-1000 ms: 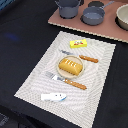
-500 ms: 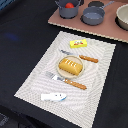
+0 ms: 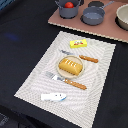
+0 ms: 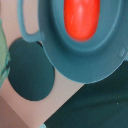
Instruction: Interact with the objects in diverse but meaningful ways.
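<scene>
Dark cloth is covering the bench (image 3: 20, 30) in the exterior view, with a pale striped placemat (image 3: 35, 82) lying across it and a pinkish board (image 3: 75, 22) sitting along the far edge. On the mat, the bread loaf (image 3: 70, 65) is resting on the tan plate (image 3: 61, 74), flanked by a knife (image 3: 82, 57) and a fork (image 3: 65, 81). The yellow box (image 3: 78, 44) is lying just beyond the plate, and the fish (image 3: 53, 96) is lying at the mat's near edge. The tomato (image 3: 69, 5) is sitting inside the grey pot (image 3: 67, 11) on the board, so one placement looks done while the other three toys are seemingly waiting untouched. Two more pots (image 3: 93, 16) are standing to the exterior view's right. Compared with the earlier frames, nothing on the mat is showing any shift.

Looking down from the wrist view, the tomato (image 4: 81, 19) is filling the pot (image 4: 95, 62), with a round burner spot showing beside it. The hand is appearing in neither view, so I cannot tell whether it is released or clenched.
</scene>
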Tool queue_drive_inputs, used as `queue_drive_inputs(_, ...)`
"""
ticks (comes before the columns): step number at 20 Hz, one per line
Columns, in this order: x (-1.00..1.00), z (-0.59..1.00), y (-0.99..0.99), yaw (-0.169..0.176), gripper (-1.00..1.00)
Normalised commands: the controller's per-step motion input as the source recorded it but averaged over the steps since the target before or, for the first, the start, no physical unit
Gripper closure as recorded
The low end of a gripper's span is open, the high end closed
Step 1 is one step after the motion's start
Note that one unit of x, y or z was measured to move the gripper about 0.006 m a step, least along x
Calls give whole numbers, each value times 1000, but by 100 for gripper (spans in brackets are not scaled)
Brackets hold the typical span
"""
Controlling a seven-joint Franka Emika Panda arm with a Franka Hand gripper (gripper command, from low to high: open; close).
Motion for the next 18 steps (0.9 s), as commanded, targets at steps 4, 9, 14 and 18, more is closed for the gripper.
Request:
queue_drive_inputs(4,772,606,-235,-22,-100)
queue_drive_inputs(9,739,197,-367,0,-100)
queue_drive_inputs(14,229,-39,-491,114,-100)
queue_drive_inputs(18,132,-29,-499,171,-100)
